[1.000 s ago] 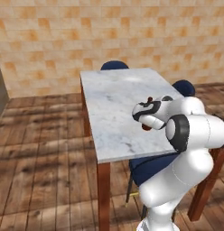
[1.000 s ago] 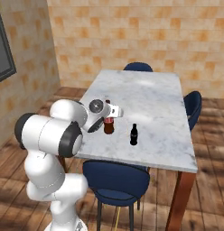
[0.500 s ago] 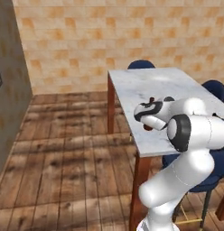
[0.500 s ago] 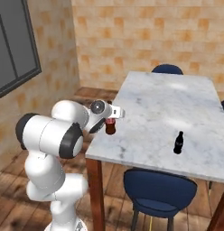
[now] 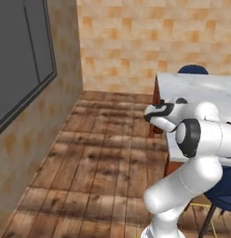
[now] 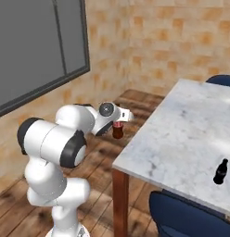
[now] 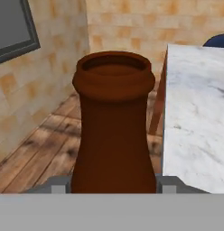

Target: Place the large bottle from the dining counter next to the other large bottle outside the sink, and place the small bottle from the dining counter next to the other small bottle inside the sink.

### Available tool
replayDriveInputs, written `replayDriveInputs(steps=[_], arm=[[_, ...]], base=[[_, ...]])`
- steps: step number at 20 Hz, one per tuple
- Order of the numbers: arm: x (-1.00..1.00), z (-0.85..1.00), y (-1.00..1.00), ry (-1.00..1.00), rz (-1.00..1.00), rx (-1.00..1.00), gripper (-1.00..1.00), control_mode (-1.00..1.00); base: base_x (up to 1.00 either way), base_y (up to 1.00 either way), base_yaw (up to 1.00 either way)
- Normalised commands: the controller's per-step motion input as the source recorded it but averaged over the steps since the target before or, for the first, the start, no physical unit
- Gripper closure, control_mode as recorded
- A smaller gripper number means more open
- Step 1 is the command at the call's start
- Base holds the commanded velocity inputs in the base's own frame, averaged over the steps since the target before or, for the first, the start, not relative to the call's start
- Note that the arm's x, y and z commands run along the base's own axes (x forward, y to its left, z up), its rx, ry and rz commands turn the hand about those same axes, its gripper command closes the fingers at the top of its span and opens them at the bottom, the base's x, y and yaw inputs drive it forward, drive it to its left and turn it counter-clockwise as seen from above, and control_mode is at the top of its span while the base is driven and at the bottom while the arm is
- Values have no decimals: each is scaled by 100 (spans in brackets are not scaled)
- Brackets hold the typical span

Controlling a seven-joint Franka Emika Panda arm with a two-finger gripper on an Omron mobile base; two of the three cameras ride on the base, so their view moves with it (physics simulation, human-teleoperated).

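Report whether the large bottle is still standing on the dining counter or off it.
Off it. The large bottle hangs in the gripper beyond the dining counter edge, over the wooden floor.

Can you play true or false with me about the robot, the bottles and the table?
1. The gripper is holding the large bottle. True.
2. The small bottle stands on the dining counter. True.
3. The large bottle is standing on the dining counter. False: it is held off the counter's edge, over the wooden floor.
4. The small bottle lies on its side. False: it stands upright.
5. A blue chair is tucked at the counter near the small bottle. True.
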Motion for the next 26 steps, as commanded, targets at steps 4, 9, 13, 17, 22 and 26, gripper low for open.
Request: replayDriveInputs(steps=[4, 9, 13, 17, 22, 26], arm=[[0, 0, 0, 0, 0, 0, 100, 100], [0, 0, 0, 0, 0, 0, 100, 100], [0, 0, 0, 0, 0, 0, 100, 100], [0, 0, 0, 0, 0, 0, 100, 100], [0, 0, 0, 0, 0, 0, 100, 100], [0, 0, 0, 0, 0, 0, 100, 100]], base=[[-39, 14, 48], [-45, 17, 49], [-54, 16, 46], [-51, 22, 47], [-54, 30, 48], [-46, 41, 49]])
